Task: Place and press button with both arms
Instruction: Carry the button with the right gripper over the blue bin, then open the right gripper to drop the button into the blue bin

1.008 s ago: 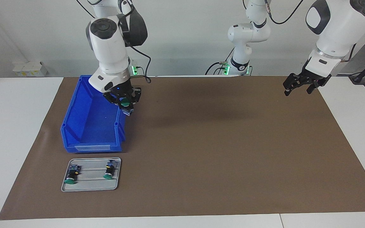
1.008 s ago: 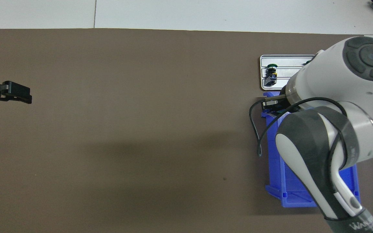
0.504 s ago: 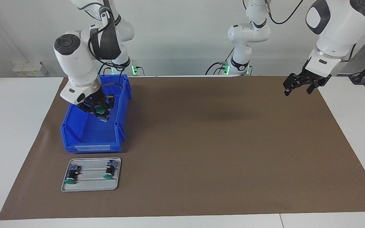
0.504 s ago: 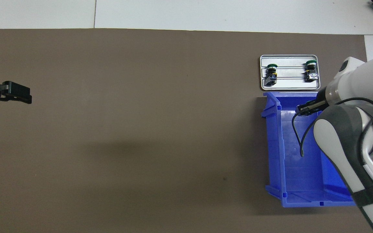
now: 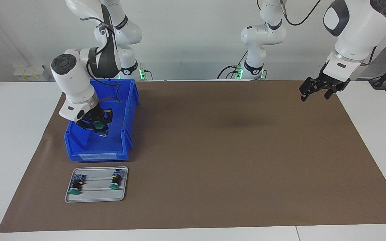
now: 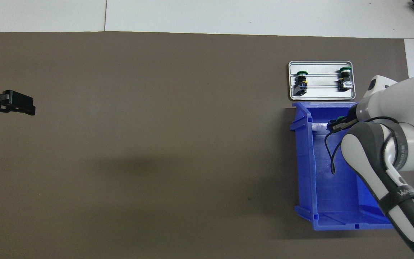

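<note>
My right gripper (image 5: 98, 127) hangs over the blue bin (image 5: 126, 100), shut on a green-capped button (image 5: 99, 126); in the overhead view the right gripper (image 6: 337, 123) peeks out from under the arm, over the bin's (image 6: 304, 162) end farthest from the robots. Two more buttons lie on the grey tray (image 5: 95, 198): one button (image 5: 75, 184) and another button (image 5: 115, 179), seen from above as a button (image 6: 301, 82) and a button (image 6: 345, 78) on the tray (image 6: 322, 94). My left gripper (image 5: 314, 92) waits open in the air over the mat at the left arm's end, shown as the left gripper (image 6: 20, 106).
A brown mat (image 5: 230, 150) covers the table's middle, with white table (image 5: 12, 140) around it. The tray sits just farther from the robots than the bin.
The right arm has swung the held button from beside the bin's rim to above the bin's inside, toward the tray end. The left arm has not moved.
</note>
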`<state>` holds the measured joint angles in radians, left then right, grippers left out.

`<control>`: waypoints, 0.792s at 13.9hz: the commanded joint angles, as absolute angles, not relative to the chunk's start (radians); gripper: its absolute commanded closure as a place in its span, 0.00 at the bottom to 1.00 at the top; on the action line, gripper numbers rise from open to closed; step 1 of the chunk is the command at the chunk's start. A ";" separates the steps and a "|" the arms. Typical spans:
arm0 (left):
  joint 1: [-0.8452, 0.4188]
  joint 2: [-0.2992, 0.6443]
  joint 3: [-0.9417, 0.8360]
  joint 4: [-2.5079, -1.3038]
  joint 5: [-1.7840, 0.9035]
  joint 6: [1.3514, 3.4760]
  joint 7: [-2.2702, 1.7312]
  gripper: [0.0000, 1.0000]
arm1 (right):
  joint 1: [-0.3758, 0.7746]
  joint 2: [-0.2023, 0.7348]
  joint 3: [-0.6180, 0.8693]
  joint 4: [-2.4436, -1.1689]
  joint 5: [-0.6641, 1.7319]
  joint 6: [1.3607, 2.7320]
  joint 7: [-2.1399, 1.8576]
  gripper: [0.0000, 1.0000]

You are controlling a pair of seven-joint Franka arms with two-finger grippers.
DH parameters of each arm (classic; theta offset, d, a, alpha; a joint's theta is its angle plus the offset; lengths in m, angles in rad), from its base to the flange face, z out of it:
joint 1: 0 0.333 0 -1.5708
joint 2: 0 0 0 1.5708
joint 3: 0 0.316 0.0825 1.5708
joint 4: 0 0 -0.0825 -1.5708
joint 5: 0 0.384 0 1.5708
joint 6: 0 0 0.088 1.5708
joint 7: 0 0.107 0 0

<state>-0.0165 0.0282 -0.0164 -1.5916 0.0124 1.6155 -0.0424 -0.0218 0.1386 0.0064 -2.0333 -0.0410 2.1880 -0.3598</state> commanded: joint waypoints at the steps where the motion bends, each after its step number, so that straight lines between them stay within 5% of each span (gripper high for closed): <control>1: -0.011 0.000 -0.018 -1.621 0.014 1.614 -0.040 0.00 | -0.046 0.176 0.021 -2.049 -0.023 2.252 -0.412 1.00; 7: -0.011 0.000 -0.018 -1.621 0.014 1.614 -0.040 0.00 | -0.049 0.218 0.021 -2.060 -0.006 2.295 -0.442 0.99; 8: -0.011 0.000 -0.018 -1.621 0.014 1.614 -0.040 0.00 | -0.049 0.218 0.021 -2.059 -0.006 2.295 -0.433 0.45; 9: -0.011 0.000 -0.018 -1.621 0.014 1.614 -0.040 0.00 | -0.049 0.218 0.021 -2.056 0.000 2.293 -0.416 0.18; 11: -0.011 0.000 -0.018 -1.621 0.014 1.614 -0.040 0.00 | -0.045 0.207 0.021 -2.046 0.002 2.289 -0.346 0.04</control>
